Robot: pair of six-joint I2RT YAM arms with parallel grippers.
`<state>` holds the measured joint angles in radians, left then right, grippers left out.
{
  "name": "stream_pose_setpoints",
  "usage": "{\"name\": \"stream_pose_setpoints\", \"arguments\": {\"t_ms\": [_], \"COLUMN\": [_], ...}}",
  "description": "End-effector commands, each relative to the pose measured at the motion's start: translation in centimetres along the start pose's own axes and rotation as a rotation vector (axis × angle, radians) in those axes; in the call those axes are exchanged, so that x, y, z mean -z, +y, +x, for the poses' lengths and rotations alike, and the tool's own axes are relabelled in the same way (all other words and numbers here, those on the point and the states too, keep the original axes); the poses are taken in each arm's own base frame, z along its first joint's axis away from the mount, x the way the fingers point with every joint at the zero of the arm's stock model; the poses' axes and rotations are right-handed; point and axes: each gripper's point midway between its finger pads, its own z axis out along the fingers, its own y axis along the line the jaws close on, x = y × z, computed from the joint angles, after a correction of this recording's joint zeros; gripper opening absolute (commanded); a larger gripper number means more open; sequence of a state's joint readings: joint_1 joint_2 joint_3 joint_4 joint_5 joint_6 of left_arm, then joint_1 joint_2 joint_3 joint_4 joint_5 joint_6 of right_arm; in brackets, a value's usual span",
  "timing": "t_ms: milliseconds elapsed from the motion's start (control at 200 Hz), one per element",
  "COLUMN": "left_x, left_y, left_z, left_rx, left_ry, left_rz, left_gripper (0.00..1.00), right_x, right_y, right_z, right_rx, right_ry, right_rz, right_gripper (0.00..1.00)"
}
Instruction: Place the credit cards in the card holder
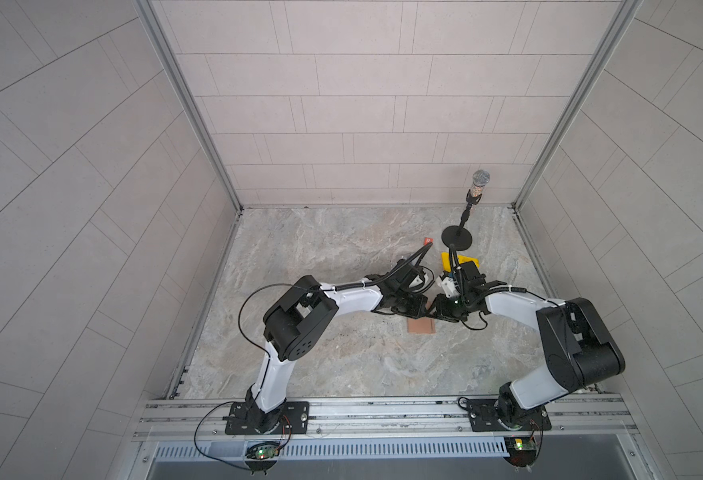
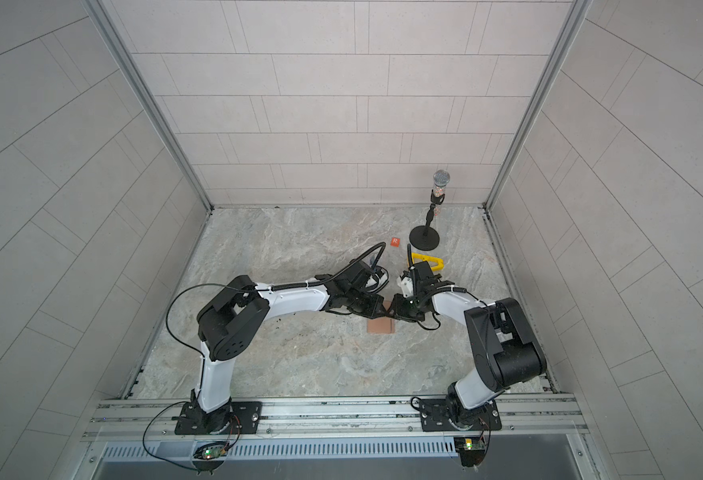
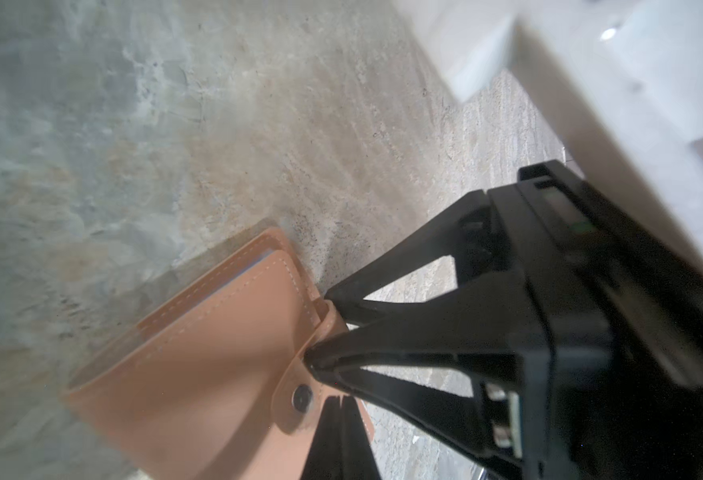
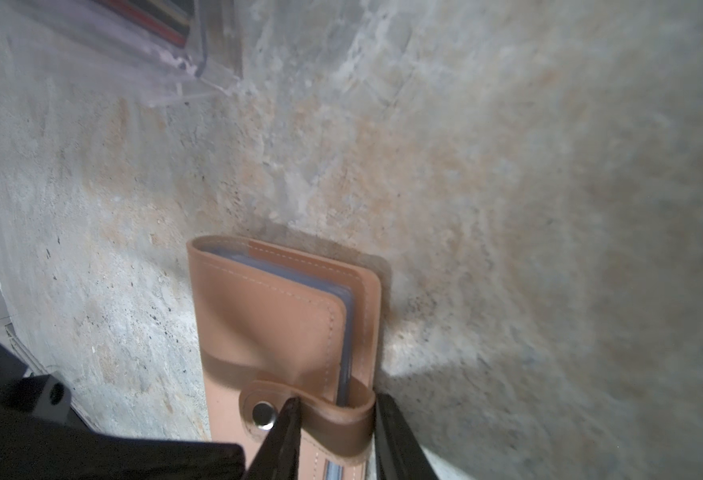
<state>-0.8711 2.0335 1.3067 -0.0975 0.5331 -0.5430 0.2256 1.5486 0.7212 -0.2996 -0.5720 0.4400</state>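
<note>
Two claws, both mine, meet over one folded card holder (image 1: 421,327) (image 2: 381,325) mid-table, a little right of centre.

Far left: bare marble table (image 1: 299,257), nothing on it from the left wall in to my left arm. Plenty of room there, and also between the holder and the front rail (image 1: 383,411).

Left claw (image 3: 337,415): fingers pressed together, no gap. The tips sit at the holder's tan cover (image 3: 200,374), just beside the snap. I see nothing pinched between them, and can't tell if they catch the cover edge.

Card holder: folded shut and flat on the table. Its strap (image 4: 341,419) wraps round the open edge, with the snap end lying on the front cover. Between the covers are bluish-grey sleeves (image 4: 343,332), seen edge-on only. Can't tell if any card is in them.

Right claw (image 4: 335,403): part open, one finger on each side of the strap loop and both against it, so it is gripping the strap. The left wrist view shows the same, with the strap between its two tips.

Credit cards (image 4: 171,23): standing in the clear stand (image 4: 191,62) behind the holder and apart from it. Only dark and reddish edges show. In both top views my left arm mostly hides the stand.

Right and back: the orange square (image 1: 427,241) is near the microphone stand (image 1: 457,240), and a yellow piece (image 1: 464,262) sits just behind my right wrist. That back-right corner is crowded. The right edge of the table beyond my right arm is bare. The holder is well apart from every table edge.
</note>
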Motion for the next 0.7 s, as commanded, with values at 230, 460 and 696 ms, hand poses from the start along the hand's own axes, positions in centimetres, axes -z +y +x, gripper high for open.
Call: {"name": "stream_pose_setpoints", "arguments": {"t_ms": [230, 460, 696], "left_x": [-1.3, -1.7, -1.9], "left_y": [0.7, 2.5, 3.7], "left_z": [0.0, 0.5, -0.1], "left_rx": [0.004, 0.039, 0.17], "left_ry": [0.009, 0.012, -0.019], "left_rz": [-0.012, -0.07, 0.009], "left_gripper": [0.0, 0.0, 0.0], "right_x": [-1.3, -1.3, -1.2], "right_y": [-2.3, -2.3, -2.3], "right_z": [3.2, 3.2, 3.3], "right_rx": [-0.027, -0.026, -0.023], "right_ry": [0.113, 0.113, 0.12], "right_rz": [0.09, 0.089, 0.091], "right_gripper": [0.32, 0.32, 0.32]}}
